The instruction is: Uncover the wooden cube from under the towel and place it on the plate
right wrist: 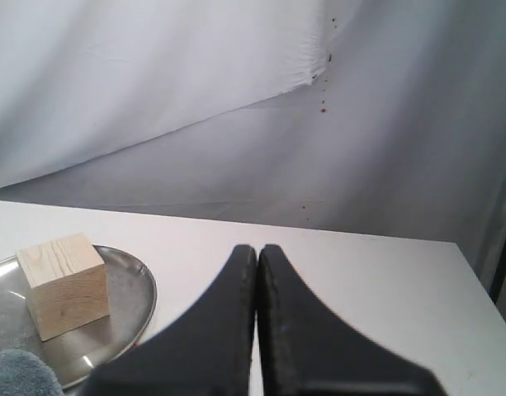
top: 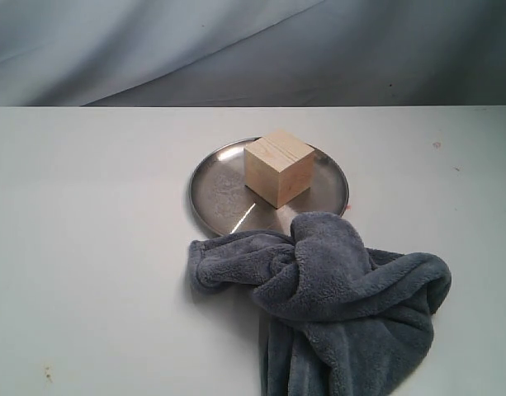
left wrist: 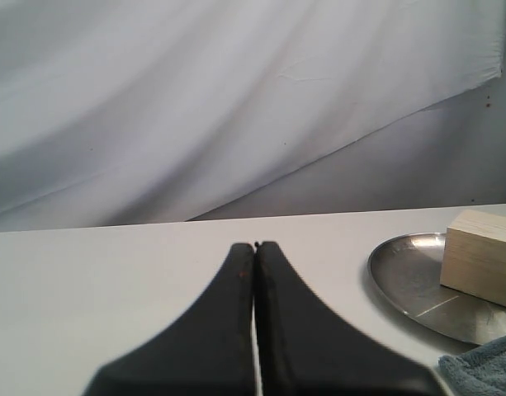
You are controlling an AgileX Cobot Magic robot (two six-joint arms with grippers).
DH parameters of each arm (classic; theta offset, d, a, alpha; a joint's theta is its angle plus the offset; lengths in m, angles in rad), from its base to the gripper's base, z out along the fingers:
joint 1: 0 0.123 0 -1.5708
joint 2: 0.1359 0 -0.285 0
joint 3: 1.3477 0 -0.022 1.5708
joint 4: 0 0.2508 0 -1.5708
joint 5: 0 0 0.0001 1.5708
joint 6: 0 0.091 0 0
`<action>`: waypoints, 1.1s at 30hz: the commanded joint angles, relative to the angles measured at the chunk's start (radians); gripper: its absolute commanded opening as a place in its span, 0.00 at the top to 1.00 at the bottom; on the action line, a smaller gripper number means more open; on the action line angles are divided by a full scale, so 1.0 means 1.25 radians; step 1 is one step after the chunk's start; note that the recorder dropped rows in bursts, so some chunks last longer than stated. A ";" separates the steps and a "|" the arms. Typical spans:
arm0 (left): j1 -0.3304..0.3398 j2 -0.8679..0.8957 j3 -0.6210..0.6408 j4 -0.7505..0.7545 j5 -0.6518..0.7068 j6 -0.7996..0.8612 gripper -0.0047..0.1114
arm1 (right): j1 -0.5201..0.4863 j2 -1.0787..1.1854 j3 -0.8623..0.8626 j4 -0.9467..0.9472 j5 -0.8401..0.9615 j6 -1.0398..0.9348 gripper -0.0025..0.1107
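Note:
The wooden cube (top: pixel 277 167) stands uncovered on the silver plate (top: pixel 219 190) at the middle of the table. The blue-grey towel (top: pixel 335 305) lies bunched in front of the plate, its fold lapping over the plate's near rim. Neither arm shows in the exterior view. In the left wrist view my left gripper (left wrist: pixel 255 246) is shut on nothing, well apart from the cube (left wrist: pixel 484 256), the plate (left wrist: pixel 405 276) and a corner of towel (left wrist: pixel 488 371). My right gripper (right wrist: pixel 257 247) is also shut and empty, off to the side of the cube (right wrist: pixel 64 285) and plate (right wrist: pixel 129 297).
The white table (top: pixel 87 247) runs wide to both sides of the plate. A grey cloth backdrop (top: pixel 253 49) hangs behind the table's far edge. The towel reaches down to the table's near edge at the right.

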 commanded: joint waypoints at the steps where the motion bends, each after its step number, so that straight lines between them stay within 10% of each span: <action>1: 0.002 -0.003 0.004 -0.002 -0.009 -0.002 0.96 | -0.005 -0.078 0.035 0.004 -0.007 0.008 0.98; 33: 0.002 -0.003 0.004 -0.002 -0.009 -0.002 0.96 | -0.005 -0.262 0.121 0.103 0.016 -0.028 0.98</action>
